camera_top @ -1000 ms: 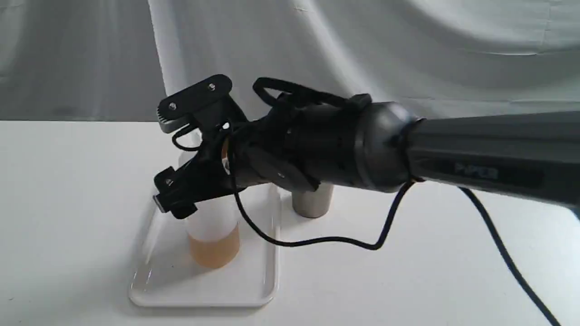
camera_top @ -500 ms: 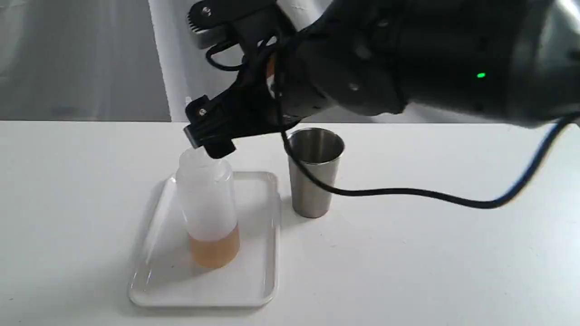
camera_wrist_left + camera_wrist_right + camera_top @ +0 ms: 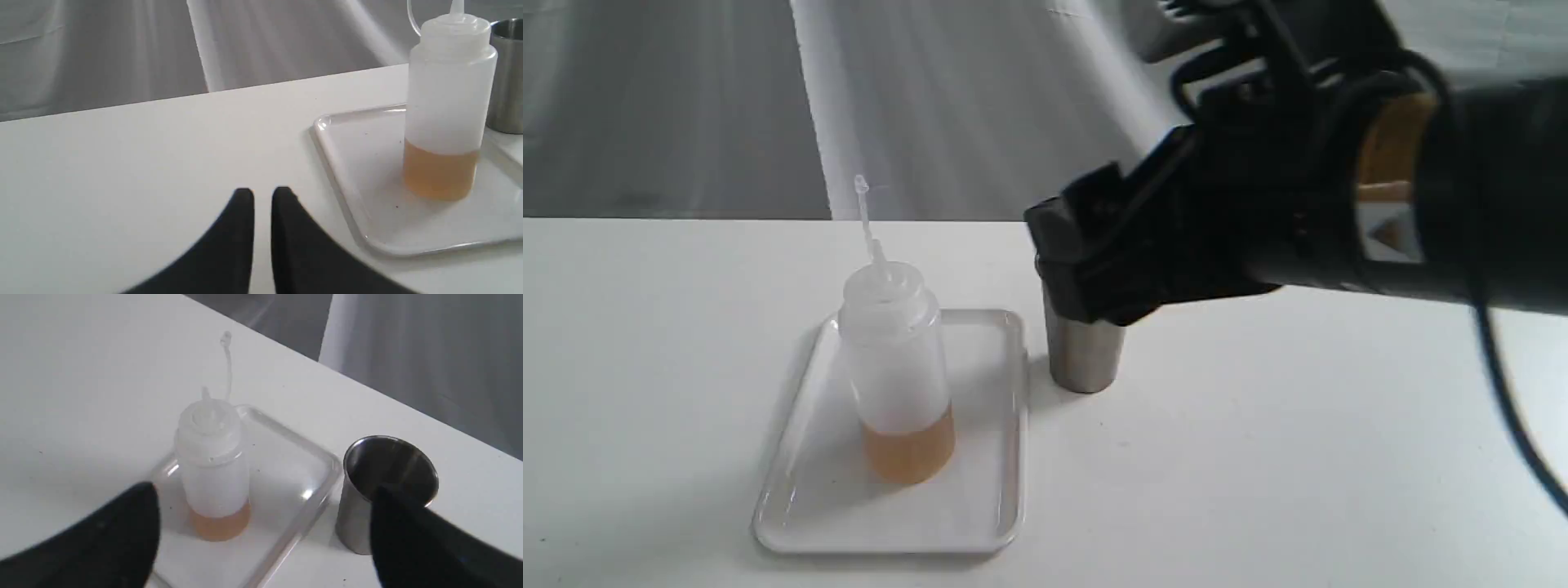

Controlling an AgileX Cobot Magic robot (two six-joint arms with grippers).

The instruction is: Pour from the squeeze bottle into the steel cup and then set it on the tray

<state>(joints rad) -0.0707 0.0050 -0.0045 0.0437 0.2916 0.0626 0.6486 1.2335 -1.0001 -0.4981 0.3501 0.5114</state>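
Squeeze bottle (image 3: 894, 359) upright inside tray (image 3: 825, 494) rim

A plain white surface (image 3: 1258, 457) fills the foreground; behind it hangs pale grey-white draped cloth (image 3: 980, 98) with soft folds.

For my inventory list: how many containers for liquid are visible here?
2. The squeeze bottle stands on the tray; the steel cup stands on the table beside it. The right arm may hide more.

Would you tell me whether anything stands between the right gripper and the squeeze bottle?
Nothing visible does: the squeeze bottle stands clear on the tray ahead of the right gripper, and the steel cup stands beside the tray.
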